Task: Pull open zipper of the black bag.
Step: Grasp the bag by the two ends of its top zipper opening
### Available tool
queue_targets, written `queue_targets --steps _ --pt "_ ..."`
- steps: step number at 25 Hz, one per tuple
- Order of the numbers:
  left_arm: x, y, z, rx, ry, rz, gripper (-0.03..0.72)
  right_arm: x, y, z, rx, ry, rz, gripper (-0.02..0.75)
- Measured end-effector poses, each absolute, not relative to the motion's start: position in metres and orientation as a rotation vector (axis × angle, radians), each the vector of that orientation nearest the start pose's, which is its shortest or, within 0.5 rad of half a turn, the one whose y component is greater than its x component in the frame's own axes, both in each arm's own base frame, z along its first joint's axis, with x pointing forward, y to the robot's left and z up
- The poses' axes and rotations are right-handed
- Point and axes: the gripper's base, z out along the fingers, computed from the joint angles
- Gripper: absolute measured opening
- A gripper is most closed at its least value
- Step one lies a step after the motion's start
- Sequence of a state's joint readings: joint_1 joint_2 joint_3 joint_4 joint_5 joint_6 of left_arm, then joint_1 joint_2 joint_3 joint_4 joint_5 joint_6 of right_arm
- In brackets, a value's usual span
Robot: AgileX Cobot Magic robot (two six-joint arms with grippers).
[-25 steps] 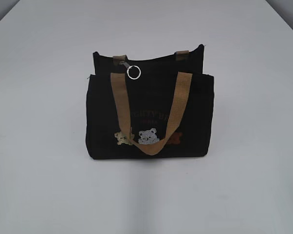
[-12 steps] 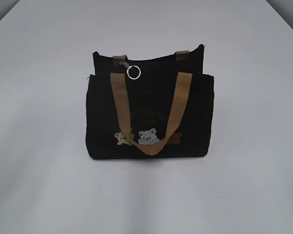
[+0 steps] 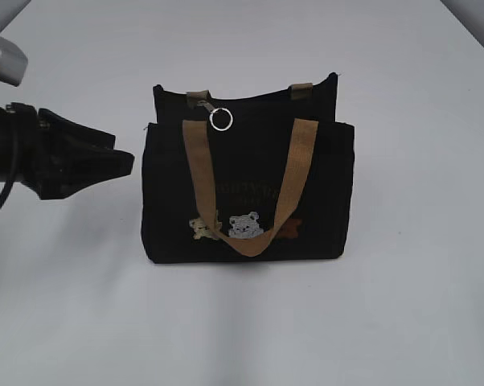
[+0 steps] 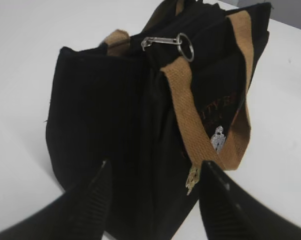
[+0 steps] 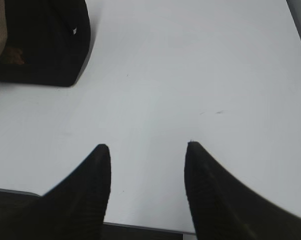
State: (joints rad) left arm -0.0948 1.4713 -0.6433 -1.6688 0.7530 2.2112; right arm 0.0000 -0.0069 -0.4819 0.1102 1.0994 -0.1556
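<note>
The black bag (image 3: 246, 193) stands upright on the white table, its tan handle hanging down over the bear patches. The zipper (image 3: 250, 98) runs along its top edge, with the silver ring pull (image 3: 220, 120) hanging at the left end over the front. My left gripper (image 3: 123, 163) reaches in from the left, just short of the bag's left end. In the left wrist view the left gripper (image 4: 154, 167) is open, and the bag's end panel (image 4: 105, 110) fills the gap ahead, with the ring pull (image 4: 186, 46) above. My right gripper (image 5: 148, 147) stands open over bare table.
The white table (image 3: 403, 322) stretches around the bag on all sides. In the right wrist view the bag's lower corner (image 5: 45, 45) sits at the top left and the table's near edge (image 5: 140, 227) runs just below the fingers.
My left arm has come into the exterior view from the left and now sits close to the bag's left end. The bag and ring pull have not moved.
</note>
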Motion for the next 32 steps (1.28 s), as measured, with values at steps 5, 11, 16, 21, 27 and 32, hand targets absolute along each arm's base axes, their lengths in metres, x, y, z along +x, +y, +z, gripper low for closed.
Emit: queue_targets --steps 5,11,16,21,27,32 --pt "0.285 -0.098 0.197 1.013 1.848 -0.646 0.436 -0.006 0.009 0.270 -0.173 2.084 0.049 0.380" --pt "0.306 -0.140 0.189 1.128 1.828 -0.635 0.344 0.026 0.024 0.281 -0.403 2.146 0.166 0.380" --pt "0.308 -0.155 0.182 1.178 1.853 -0.571 0.067 0.102 0.047 0.303 -0.556 2.023 0.436 0.380" --pt "0.308 -0.155 0.181 1.181 1.854 -0.566 0.067 0.211 0.077 0.300 -0.783 1.979 0.564 0.380" --pt "0.308 -0.155 0.181 1.183 1.854 -0.564 0.067 0.302 0.154 0.290 -1.194 1.852 0.513 0.380" --pt "0.308 -0.155 0.181 1.182 1.855 -0.562 0.067 0.335 0.192 0.273 -1.403 1.790 0.435 0.380"
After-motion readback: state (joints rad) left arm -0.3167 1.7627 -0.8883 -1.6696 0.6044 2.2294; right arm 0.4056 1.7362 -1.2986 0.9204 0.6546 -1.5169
